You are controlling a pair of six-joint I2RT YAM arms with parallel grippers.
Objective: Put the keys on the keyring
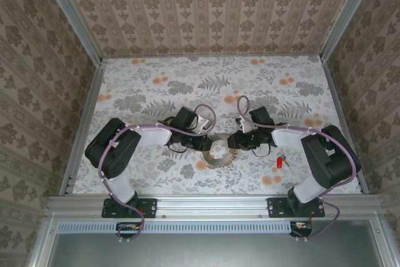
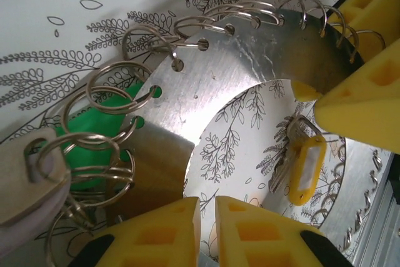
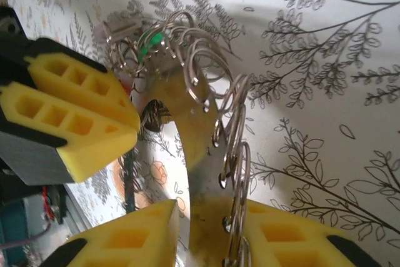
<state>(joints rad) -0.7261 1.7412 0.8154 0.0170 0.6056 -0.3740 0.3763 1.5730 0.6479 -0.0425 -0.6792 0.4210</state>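
The keyring (image 1: 220, 154) is a flat silvery ring plate (image 2: 250, 48) with several wire loops through its rim, held off the table between both arms. My left gripper (image 1: 205, 144) (image 2: 207, 229) is closed to a thin slit at the plate's near edge, seemingly pinching it. The plate (image 3: 200, 123) also stands between the fingers of my right gripper (image 3: 182, 217) (image 1: 236, 143), against one pad. A green key tag (image 2: 94, 132) (image 3: 150, 39) sits among the loops. A yellow key (image 2: 304, 167) shows through the ring's hole. A red key (image 1: 279, 162) lies on the table to the right.
The floral table (image 1: 212, 85) is walled on three sides by patterned panels. A metal rail (image 1: 212, 204) runs along the near edge by the arm bases. Purple cables (image 1: 206, 114) loop over both wrists.
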